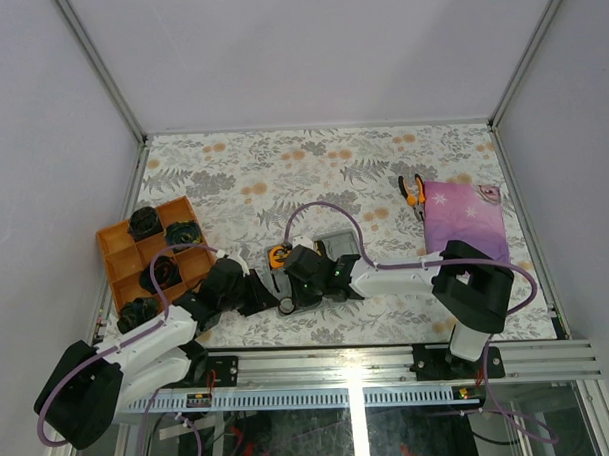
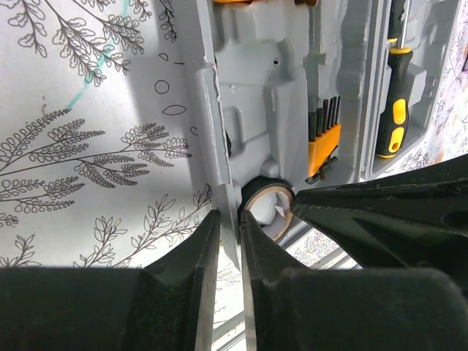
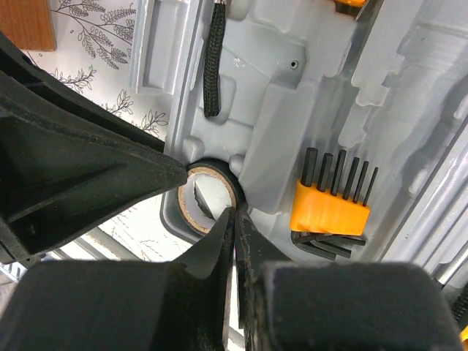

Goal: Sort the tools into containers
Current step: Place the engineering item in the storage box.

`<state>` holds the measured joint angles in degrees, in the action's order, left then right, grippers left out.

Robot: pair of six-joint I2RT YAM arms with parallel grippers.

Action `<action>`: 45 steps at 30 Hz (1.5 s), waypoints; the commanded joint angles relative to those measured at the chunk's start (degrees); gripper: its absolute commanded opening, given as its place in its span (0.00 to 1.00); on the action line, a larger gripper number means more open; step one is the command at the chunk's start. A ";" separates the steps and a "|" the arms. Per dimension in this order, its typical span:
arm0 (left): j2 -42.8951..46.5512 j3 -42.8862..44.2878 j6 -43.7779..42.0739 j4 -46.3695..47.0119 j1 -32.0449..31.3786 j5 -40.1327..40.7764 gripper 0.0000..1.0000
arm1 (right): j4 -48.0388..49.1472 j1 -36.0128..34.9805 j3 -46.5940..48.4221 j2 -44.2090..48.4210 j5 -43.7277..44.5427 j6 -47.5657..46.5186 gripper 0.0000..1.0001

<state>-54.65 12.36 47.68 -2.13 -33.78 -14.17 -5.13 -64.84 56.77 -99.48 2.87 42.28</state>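
Gripping tool case [image 2: 256, 88] rim near its corner with left gripper [image 2: 228, 219]. Noted tape ring [image 2: 267, 197] in corner recess just beside. Noted bit set [image 2: 324, 142] and screwdriver [image 2: 393, 110] seated further across.

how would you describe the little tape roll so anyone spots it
Look in the open grey tool case, at a corner recess. The tape ring sits there beside the orange bit set. Unlike its neighbours it is a hollow ring, black outside, tan inside.
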 commanded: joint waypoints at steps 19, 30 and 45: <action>-2.76 -0.93 -0.67 4.41 -1.64 1.40 0.09 | -10.73 -0.22 6.66 -6.78 0.92 -1.61 0.00; -3.73 -0.55 -0.71 2.99 -1.73 2.82 0.00 | -12.21 -0.56 8.17 -7.86 1.90 -1.95 0.00; -8.86 7.19 -0.70 -12.05 -9.40 14.49 0.02 | -12.20 -0.55 8.64 -8.12 1.33 -1.67 0.00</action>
<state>-59.64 17.67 47.24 -6.52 -38.89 -7.18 -17.04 -64.71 65.47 -104.49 3.64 40.93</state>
